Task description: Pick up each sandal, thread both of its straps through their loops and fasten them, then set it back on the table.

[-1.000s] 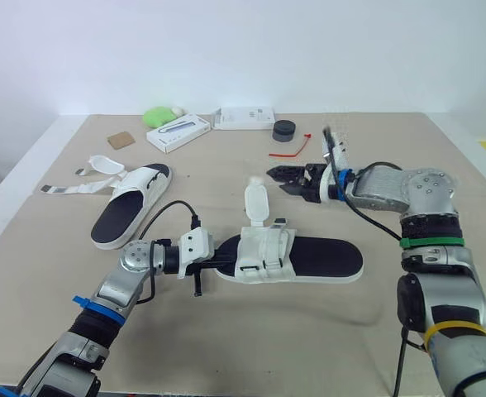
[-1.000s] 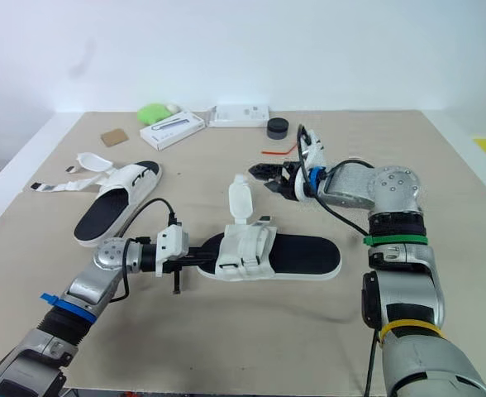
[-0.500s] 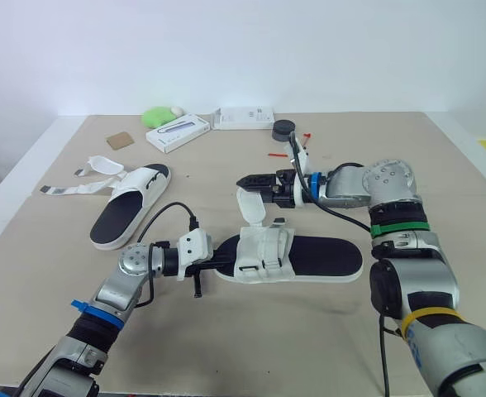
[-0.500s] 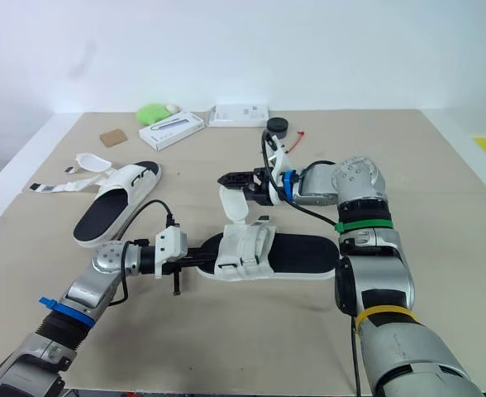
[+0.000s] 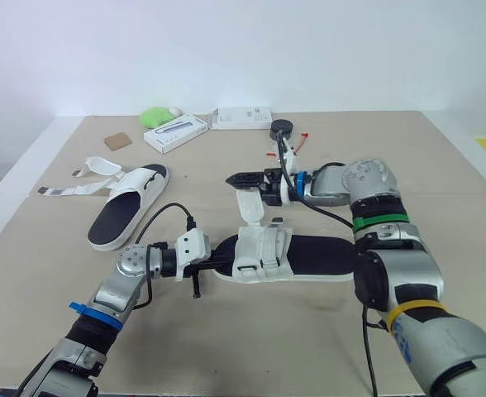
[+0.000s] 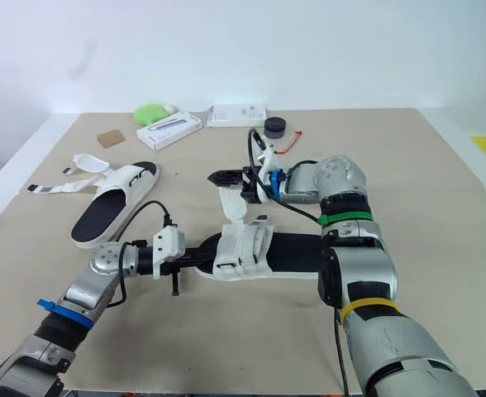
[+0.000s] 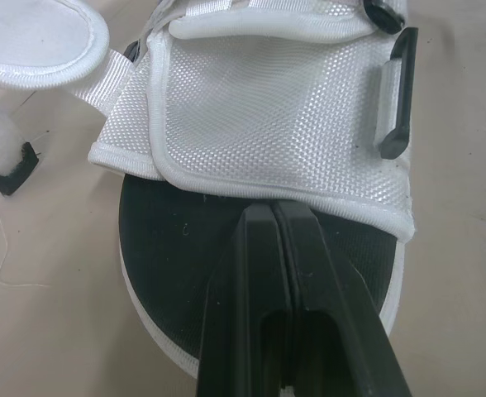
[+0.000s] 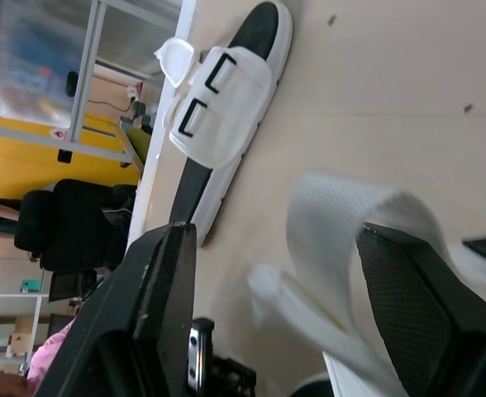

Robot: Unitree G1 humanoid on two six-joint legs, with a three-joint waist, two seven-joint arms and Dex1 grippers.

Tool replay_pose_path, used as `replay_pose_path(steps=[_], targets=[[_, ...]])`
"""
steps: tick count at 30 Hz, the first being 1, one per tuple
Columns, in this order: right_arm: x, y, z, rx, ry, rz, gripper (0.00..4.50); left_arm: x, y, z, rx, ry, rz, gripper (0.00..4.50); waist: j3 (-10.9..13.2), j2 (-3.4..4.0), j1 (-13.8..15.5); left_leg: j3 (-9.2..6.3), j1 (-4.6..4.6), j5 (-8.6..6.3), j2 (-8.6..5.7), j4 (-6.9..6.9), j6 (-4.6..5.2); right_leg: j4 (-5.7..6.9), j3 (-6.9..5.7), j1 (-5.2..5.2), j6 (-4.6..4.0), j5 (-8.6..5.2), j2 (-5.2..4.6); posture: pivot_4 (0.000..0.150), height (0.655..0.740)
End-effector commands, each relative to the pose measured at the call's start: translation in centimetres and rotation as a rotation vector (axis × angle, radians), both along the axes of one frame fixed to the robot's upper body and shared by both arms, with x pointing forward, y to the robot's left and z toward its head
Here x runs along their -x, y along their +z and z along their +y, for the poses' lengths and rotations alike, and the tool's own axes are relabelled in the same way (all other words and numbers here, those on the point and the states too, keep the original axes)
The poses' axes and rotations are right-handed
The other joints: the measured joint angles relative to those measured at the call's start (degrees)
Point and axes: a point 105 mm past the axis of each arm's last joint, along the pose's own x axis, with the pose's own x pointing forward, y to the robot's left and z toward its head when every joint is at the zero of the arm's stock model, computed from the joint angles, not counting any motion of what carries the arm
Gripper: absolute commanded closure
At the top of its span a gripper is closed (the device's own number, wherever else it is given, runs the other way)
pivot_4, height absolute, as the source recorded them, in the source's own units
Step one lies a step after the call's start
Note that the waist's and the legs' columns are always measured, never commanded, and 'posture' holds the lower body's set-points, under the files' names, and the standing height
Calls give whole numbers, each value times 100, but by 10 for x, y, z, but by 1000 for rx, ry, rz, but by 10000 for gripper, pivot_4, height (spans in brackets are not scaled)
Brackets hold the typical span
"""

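Note:
A sandal [image 5: 309,255] with a black sole and white upper lies at the middle of the table. My left gripper [image 5: 209,263] is shut on its toe end, and its two fingers [image 7: 251,248] press together over the black sole. One loose white strap [image 5: 249,203] stands up from the far side of the upper. My right gripper [image 5: 236,179] reaches in from the right and is open, with that strap [image 8: 342,207] lying between its fingers [image 8: 164,281] without being pinched. A second sandal [image 5: 130,212] lies at the left with both straps [image 5: 79,187] spread loose.
Along the far edge of the table lie a green lump [image 5: 158,116], a white box with a dark device on it [image 5: 177,132], a flat white box [image 5: 243,117], a black puck [image 5: 283,128], a red cord [image 5: 297,142] and a brown card [image 5: 119,140].
My right gripper has swung left across the table to the standing strap, which now sits between its fingers and leans lower. The left gripper keeps its hold on the sandal.

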Motion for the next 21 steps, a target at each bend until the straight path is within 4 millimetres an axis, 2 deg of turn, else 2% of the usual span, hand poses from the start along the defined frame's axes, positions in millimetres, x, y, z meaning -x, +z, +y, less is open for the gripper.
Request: replay_pose_path(steps=[1, 7, 10, 14, 16, 20, 21], targets=[[-8, 29, 4, -57, -11, -85, 11897, 30, -81, 20, -199, 50, 321, 45000, 1, 0, -2, 0, -1, 0, 0, 0, 0, 0, 0, 0, 0, 0, 0, 1500, 7400], [-21, 31, 1, -42, -79, -138, 11897, 30, -81, 19, -197, 52, 323, 45000, 1, 0, -10, 0, -1, 0, 0, -1, 0, 0, 0, 0, -2, 0, 0, 1500, 7400], [-27, 36, -2, -29, -110, -198, 20505, 28, -80, 18, -197, 56, 320, 45000, 4, 2, -15, 1, -1, 0, 0, -1, 0, 0, 0, 0, -2, 0, 0, 1500, 7400], [-24, 40, 2, -35, -76, -232, 38149, 27, -80, 17, -195, 56, 318, 45000, 6, 4, -15, 0, -1, 0, 0, 0, 0, 0, 0, 0, -2, 0, 0, 1500, 7400], [-23, 43, 3, -40, -60, -253, 44534, 26, -80, 17, -195, 56, 318, 45000, 7, 6, -14, 0, -1, 0, 0, 0, -1, 1, 0, 0, -3, 2, 0, 1500, 7400], [-19, 54, 3, -51, -35, -327, 44534, 25, -80, 16, -195, 54, 317, 45000, 18, 10, -11, 0, -1, 0, -1, 0, -1, 2, 0, 0, -2, 3, -1, 1500, 7400], [-18, 59, 2, -23, -33, -408, 44534, 24, -79, 16, -194, 54, 317, 45000, 21, 11, -9, 0, -2, 1, 0, 0, -2, 2, 0, 0, -1, 2, -1, 1500, 7400]])
